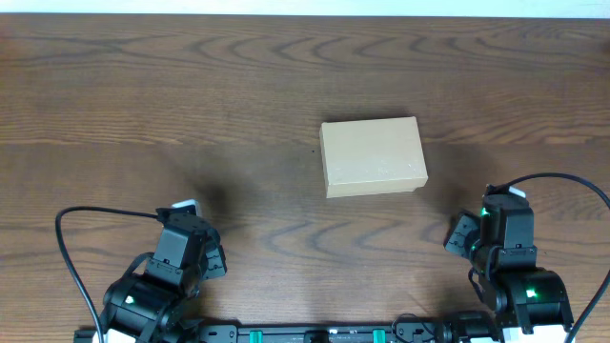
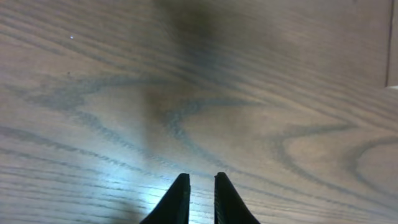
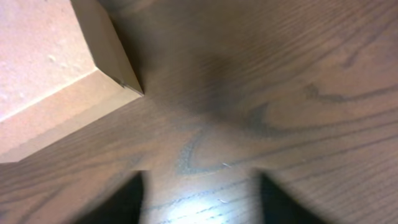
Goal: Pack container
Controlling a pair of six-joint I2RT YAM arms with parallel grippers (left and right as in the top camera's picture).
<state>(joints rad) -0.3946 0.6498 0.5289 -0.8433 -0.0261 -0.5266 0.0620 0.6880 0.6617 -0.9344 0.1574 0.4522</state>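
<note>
Fingers of left gripper (image 2: 200, 199) nearly together, slim gap, gripping nothing, over wooden table (image 1: 143, 95). Right gripper (image 3: 202, 199) fingers wide apart, empty. Cardboard box (image 1: 372, 156) closed, flat mid-table, ahead of right gripper, untouched.

A dark wood-grain table (image 1: 143, 95) spans the whole view.

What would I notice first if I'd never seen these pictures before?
The tan cardboard box, lid down, sitting in the middle of the dark wooden table. Then the two black grippers at the near edge: the left gripper with fingers almost together, the right gripper spread wide near the box's corner.
</note>
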